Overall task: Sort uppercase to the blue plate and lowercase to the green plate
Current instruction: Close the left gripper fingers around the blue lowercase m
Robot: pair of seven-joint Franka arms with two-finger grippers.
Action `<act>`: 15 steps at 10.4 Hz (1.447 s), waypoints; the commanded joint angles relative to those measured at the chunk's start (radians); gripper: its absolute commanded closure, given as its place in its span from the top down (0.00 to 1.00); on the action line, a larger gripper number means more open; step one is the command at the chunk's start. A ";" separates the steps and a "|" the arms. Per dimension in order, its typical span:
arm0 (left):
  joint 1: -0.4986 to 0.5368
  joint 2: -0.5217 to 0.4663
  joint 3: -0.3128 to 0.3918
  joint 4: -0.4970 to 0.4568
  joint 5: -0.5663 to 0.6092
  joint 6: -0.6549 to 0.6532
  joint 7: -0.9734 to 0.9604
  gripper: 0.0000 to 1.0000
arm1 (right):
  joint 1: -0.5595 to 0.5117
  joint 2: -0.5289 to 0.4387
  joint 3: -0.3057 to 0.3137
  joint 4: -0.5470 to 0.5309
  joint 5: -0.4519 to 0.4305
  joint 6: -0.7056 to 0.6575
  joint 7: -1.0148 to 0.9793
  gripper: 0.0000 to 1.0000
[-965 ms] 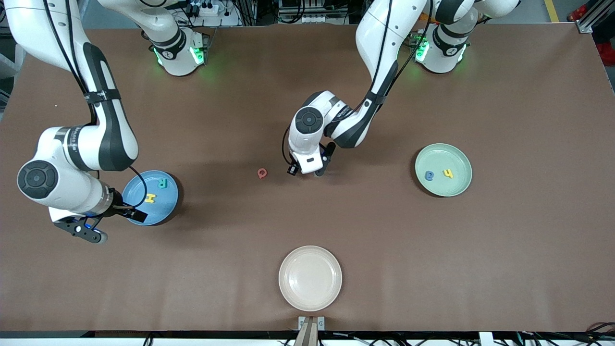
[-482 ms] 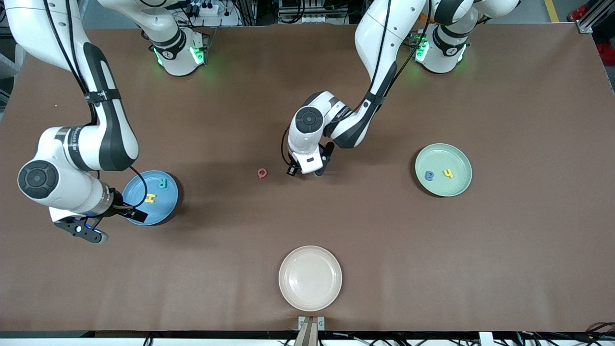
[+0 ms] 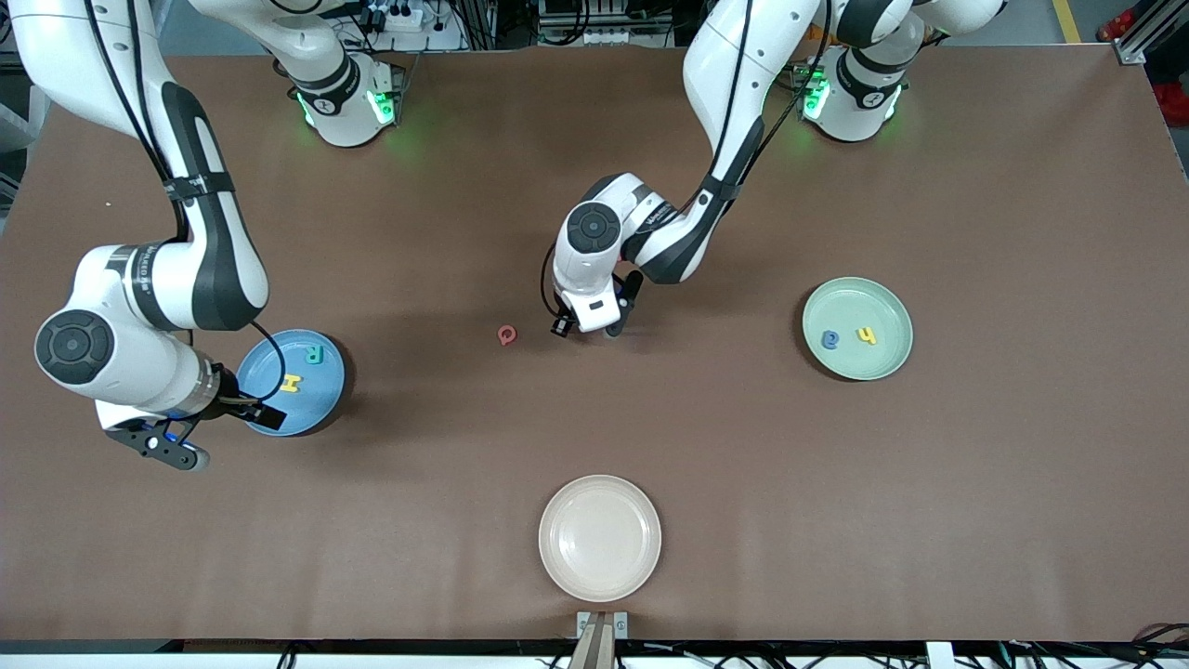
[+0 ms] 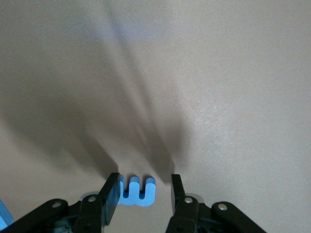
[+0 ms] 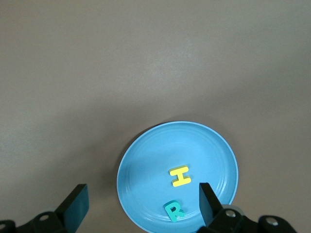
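My left gripper is low over the table's middle, open. In the left wrist view its fingers stand on either side of a blue m-shaped foam letter; one finger touches it, the other is apart. The red Q lies on the table beside it, toward the right arm's end. The blue plate holds the teal R and yellow H. My right gripper waits wide open and empty above the blue plate. The green plate holds a blue a/e and yellow h.
An empty cream-white plate sits near the table's edge closest to the front camera. The blue letter between my left fingers is not in view from the front.
My left hand has shifted slightly toward the right arm's end and the robots' bases. The right arm has not moved.
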State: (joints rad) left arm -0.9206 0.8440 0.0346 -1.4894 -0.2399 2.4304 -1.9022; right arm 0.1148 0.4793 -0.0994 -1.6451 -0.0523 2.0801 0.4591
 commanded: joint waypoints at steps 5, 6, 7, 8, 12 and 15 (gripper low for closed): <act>-0.021 0.032 0.010 0.017 -0.026 0.006 -0.002 0.72 | -0.004 -0.015 0.009 -0.007 -0.018 -0.008 -0.003 1.00; -0.021 0.030 0.010 0.017 -0.026 0.006 -0.001 0.72 | -0.004 -0.015 0.009 -0.007 -0.018 -0.008 -0.003 1.00; -0.021 0.030 0.010 0.017 -0.026 0.006 -0.001 0.72 | -0.003 -0.016 0.009 -0.007 -0.018 -0.008 -0.003 1.00; -0.023 0.030 0.008 0.017 -0.026 0.006 -0.001 0.72 | -0.003 -0.015 0.009 -0.007 -0.018 -0.008 -0.002 1.00; -0.023 0.023 0.008 0.017 -0.024 -0.007 0.002 0.71 | 0.002 -0.015 0.010 -0.007 -0.018 -0.008 0.004 1.00; -0.023 0.017 0.004 0.017 -0.021 -0.022 0.003 0.71 | 0.008 -0.015 0.010 -0.007 -0.017 -0.011 0.007 1.00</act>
State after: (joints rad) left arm -0.9301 0.8566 0.0330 -1.4854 -0.2399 2.4278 -1.9036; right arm 0.1218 0.4793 -0.0957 -1.6451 -0.0524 2.0791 0.4591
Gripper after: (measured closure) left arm 0.291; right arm 0.000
